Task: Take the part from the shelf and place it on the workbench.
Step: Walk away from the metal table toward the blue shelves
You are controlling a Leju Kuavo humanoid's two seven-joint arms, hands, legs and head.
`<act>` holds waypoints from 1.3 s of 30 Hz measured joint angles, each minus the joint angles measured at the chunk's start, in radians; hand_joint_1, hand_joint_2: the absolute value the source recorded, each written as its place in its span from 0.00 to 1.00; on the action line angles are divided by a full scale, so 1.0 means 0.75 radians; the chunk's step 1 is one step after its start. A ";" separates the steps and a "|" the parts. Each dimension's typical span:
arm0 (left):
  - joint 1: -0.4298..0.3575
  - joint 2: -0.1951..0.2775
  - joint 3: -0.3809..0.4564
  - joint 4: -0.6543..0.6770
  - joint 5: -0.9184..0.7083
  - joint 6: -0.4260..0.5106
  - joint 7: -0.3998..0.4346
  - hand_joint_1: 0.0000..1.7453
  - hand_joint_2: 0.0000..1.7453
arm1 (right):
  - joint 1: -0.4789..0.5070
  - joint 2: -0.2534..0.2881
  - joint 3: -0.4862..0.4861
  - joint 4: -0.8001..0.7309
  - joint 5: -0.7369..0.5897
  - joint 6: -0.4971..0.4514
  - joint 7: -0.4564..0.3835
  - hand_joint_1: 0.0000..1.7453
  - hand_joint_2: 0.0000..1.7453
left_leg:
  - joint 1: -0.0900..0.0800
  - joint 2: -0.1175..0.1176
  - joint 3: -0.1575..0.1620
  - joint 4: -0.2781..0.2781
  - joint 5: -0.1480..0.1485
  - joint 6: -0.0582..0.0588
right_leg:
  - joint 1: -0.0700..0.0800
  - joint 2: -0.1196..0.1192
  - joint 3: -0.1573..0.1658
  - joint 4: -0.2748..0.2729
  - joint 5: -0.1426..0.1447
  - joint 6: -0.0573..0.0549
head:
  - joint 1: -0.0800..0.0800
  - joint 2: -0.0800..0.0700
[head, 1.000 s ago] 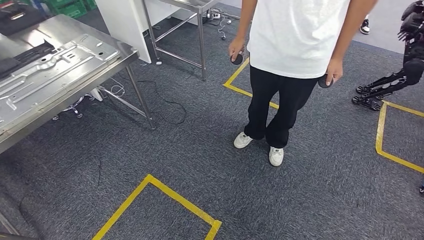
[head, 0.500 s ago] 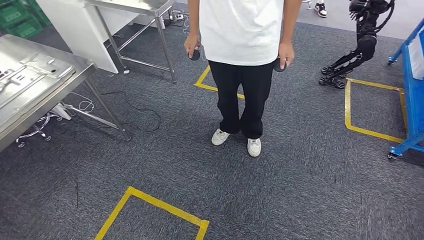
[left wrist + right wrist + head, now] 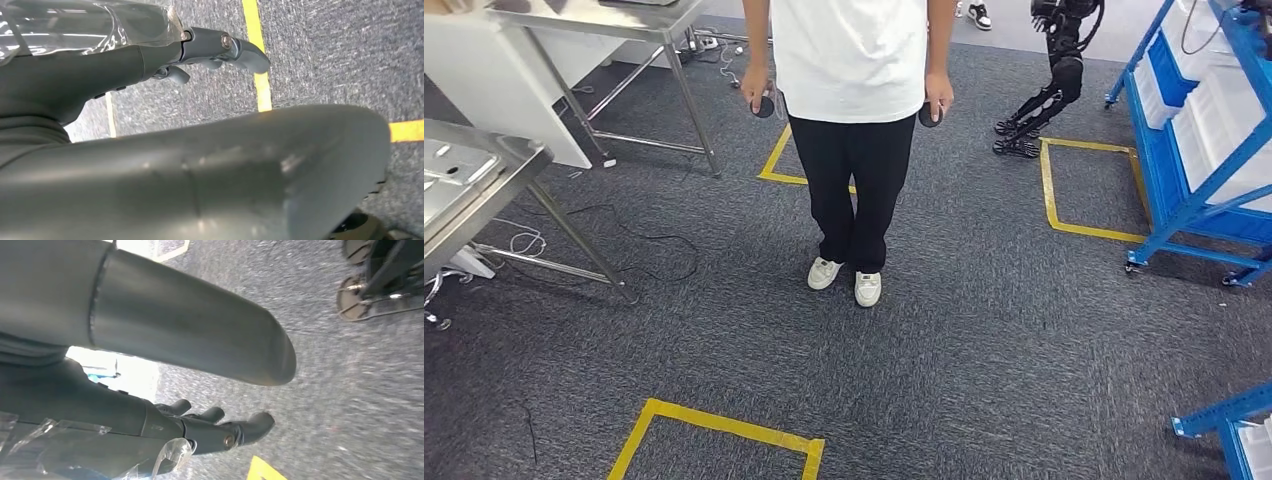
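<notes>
The blue shelf (image 3: 1194,170) stands at the right edge of the head view, holding white bins (image 3: 1224,110); I cannot tell which part lies in them. The steel workbench (image 3: 484,195) is at the left edge, with a pressed metal sheet (image 3: 446,165) on it. My left hand (image 3: 220,47) hangs over the grey carpet, fingers stretched out and nothing in it. My right hand (image 3: 215,427) hangs the same way, empty, fingers apart.
A person (image 3: 849,90) in a white shirt and black trousers stands straight ahead, a dark controller in each hand. A black robot (image 3: 1052,85) stands behind. Yellow tape squares (image 3: 724,430) mark the carpet. Another steel table (image 3: 614,20) is far left, and a blue frame corner (image 3: 1224,420) near right.
The camera has swung to the right: the workbench slid toward the left edge, the person moved toward the centre, and the blue shelf came into view on the right.
</notes>
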 joint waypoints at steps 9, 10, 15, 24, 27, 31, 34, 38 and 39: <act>-0.006 0.000 -0.003 0.000 0.012 0.008 -0.010 0.00 0.00 | -0.001 -0.013 0.007 0.004 -0.025 -0.015 0.004 0.00 0.00 | 0.001 0.022 -0.048 0.128 -0.088 -0.045 | 0.007 -0.026 0.175 -0.336 0.136 -0.059 | -0.004 0.000; -0.008 0.000 -0.004 0.000 0.012 0.006 -0.011 0.00 0.00 | -0.002 -0.016 0.008 0.005 -0.024 -0.015 0.003 0.00 0.00 | 0.010 -0.015 -0.085 0.219 -0.144 -0.055 | 0.006 -0.013 0.171 -0.336 0.140 -0.064 | -0.004 0.000; -0.017 0.005 -0.006 0.000 0.013 -0.023 -0.005 0.00 0.00 | -0.005 -0.028 0.023 0.006 -0.015 -0.015 -0.003 0.00 0.00 | 0.040 -0.061 -0.154 0.423 -0.214 -0.080 | 0.001 0.076 0.143 -0.333 0.163 -0.066 | -0.004 0.000; -0.034 0.009 -0.006 0.000 0.032 -0.041 -0.007 0.00 0.00 | 0.004 -0.043 0.044 0.011 -0.014 -0.012 0.017 0.00 0.00 | 0.048 -0.127 0.024 0.022 -0.047 -0.045 | -0.009 0.118 0.044 -0.258 0.155 -0.003 | -0.006 0.000; -0.026 0.016 -0.006 0.001 0.048 -0.041 -0.005 0.00 0.00 | -0.002 -0.049 0.056 0.011 -0.009 -0.005 0.021 0.00 0.00 | 0.041 -0.069 0.030 0.019 -0.045 -0.035 | -0.005 0.024 -0.082 0.025 0.016 0.007 | -0.005 0.000; -0.024 0.017 -0.006 0.002 0.047 -0.054 -0.002 0.00 0.00 | -0.001 -0.061 0.065 0.011 -0.009 -0.006 0.003 0.00 0.00 | 0.040 0.001 0.037 0.020 -0.054 -0.039 | -0.016 -0.007 -0.053 -0.002 0.070 0.021 | -0.006 0.000; -0.023 0.013 -0.006 0.002 0.057 -0.035 -0.008 0.00 0.00 | -0.007 -0.071 0.067 0.011 -0.015 -0.006 -0.004 0.00 0.00 | 0.033 0.038 0.042 0.031 -0.070 -0.062 | -0.015 -0.083 0.084 -0.253 0.154 0.016 | -0.009 0.000; -0.027 -0.005 -0.006 0.002 0.058 -0.007 -0.018 0.00 0.00 | -0.004 -0.080 0.075 0.011 -0.016 -0.005 -0.012 0.00 0.00 | 0.035 0.058 0.038 0.054 -0.094 -0.078 | -0.008 -0.044 0.089 -0.290 0.162 -0.027 | -0.012 0.000; -0.029 -0.010 -0.006 0.002 0.057 -0.005 -0.019 0.00 0.00 | -0.005 -0.082 0.075 0.011 -0.016 -0.005 -0.014 0.00 0.00 | 0.040 0.036 0.020 0.099 -0.125 -0.080 | -0.008 -0.030 0.091 -0.292 0.164 -0.035 | -0.011 0.000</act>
